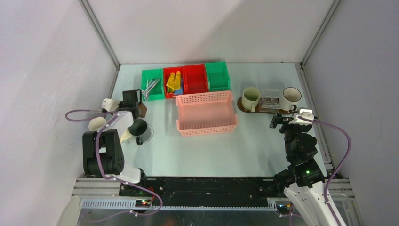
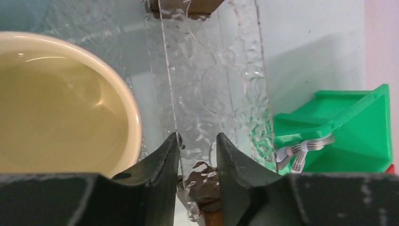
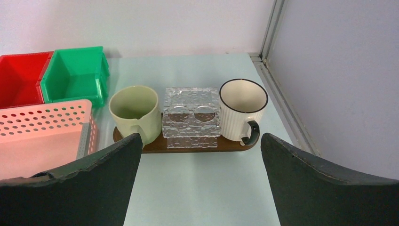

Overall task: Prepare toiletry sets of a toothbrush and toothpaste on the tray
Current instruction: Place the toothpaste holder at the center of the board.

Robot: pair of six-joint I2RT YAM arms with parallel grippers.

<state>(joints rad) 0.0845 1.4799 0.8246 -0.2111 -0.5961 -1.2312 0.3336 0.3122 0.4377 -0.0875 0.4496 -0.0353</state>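
The brown tray (image 1: 242,107) (image 3: 237,146) lies at the right with a pale green mug (image 1: 250,98) (image 3: 135,110), a clear patterned holder (image 1: 269,102) (image 3: 192,115) and a white mug (image 1: 291,98) (image 3: 242,110) on it. My right gripper (image 1: 284,118) (image 3: 200,139) hangs wide open just in front of the tray, holding nothing. My left gripper (image 1: 140,109) (image 2: 197,136) is opening on a second clear holder (image 2: 221,70) with a brown piece (image 2: 204,186) against it. A cream mug (image 1: 97,124) (image 2: 61,108) and a dark mug (image 1: 138,127) stand beside it. Toothbrushes (image 1: 151,86) (image 2: 306,148) and toothpaste tubes (image 1: 173,82) lie in the bins.
A pink lattice basket (image 1: 205,113) (image 3: 42,132) sits mid-table. Behind it stands a row of bins: green (image 1: 152,84), red (image 1: 172,82), red (image 1: 195,77) (image 3: 21,77), green (image 1: 217,75) (image 3: 75,73). Walls close in on both sides.
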